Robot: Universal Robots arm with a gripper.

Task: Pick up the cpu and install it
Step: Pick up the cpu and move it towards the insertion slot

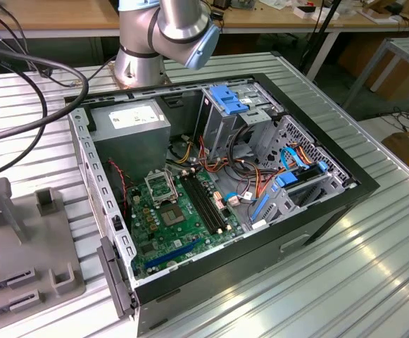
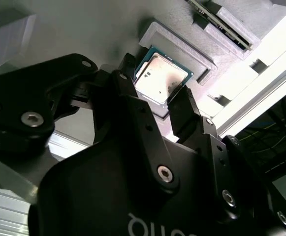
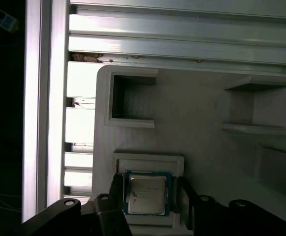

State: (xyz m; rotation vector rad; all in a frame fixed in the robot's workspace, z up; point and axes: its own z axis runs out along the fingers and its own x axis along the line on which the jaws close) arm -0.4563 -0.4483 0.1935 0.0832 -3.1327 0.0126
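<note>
Between spread fingers: cpu inside raised pocket frame, narrow clearance each side, seemingly no contact. Ahead of them: bare fixture floor, passable, then two walled recesses. Beyond those: ribbed table.

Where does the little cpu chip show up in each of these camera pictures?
First wrist view: cpu in a pocket of the grey holder, between the gripper fingers.
Second wrist view: cpu in the same pocket, gripper straddling it.
Exterior view: the shared landmark, the grey holder, lies at the exterior view's left.
</note>
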